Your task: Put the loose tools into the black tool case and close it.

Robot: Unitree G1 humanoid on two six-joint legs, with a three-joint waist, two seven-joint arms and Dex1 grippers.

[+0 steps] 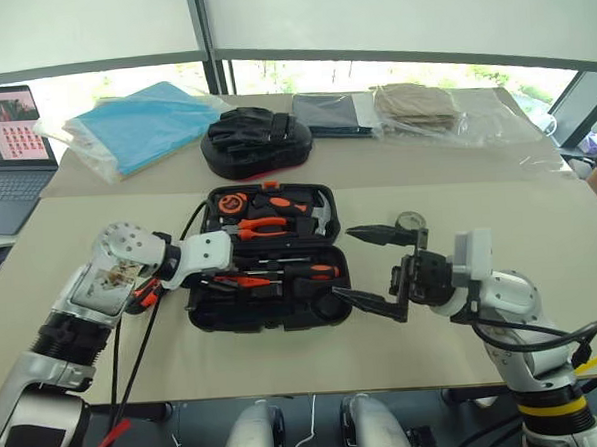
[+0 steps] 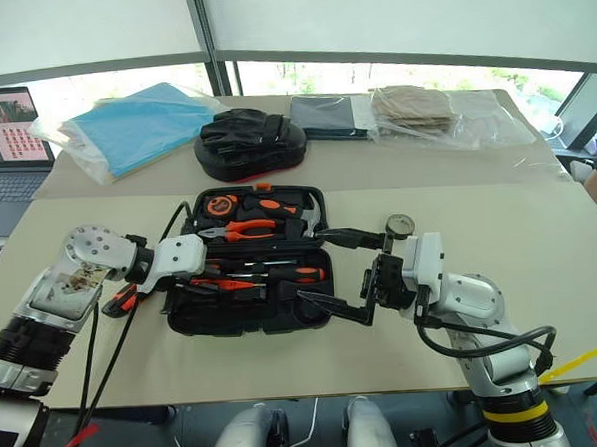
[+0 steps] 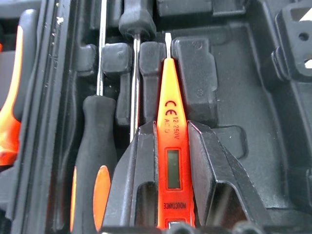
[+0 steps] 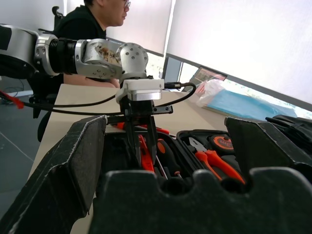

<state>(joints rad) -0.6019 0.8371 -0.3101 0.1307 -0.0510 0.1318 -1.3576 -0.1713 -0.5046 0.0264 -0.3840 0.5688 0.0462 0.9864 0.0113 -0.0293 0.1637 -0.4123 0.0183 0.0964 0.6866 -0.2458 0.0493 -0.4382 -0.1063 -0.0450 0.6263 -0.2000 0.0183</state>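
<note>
Beige table (image 1: 106, 364), open black tool case (image 1: 208, 318), padded bag (image 1: 254, 141), laptop (image 1: 9, 149)

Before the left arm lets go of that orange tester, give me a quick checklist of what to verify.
1. Left pincer clamped on the tester screwdriver: ok.
2. Tester over the open tool case: ok.
3. Tester seated in its slot: cannot tell.
4. Two black-and-orange screwdrivers already in the case: ok.
5. Right pincer open, beside the case, clear of the tester: ok.
6. Case closed: not ok, lid open.
</note>
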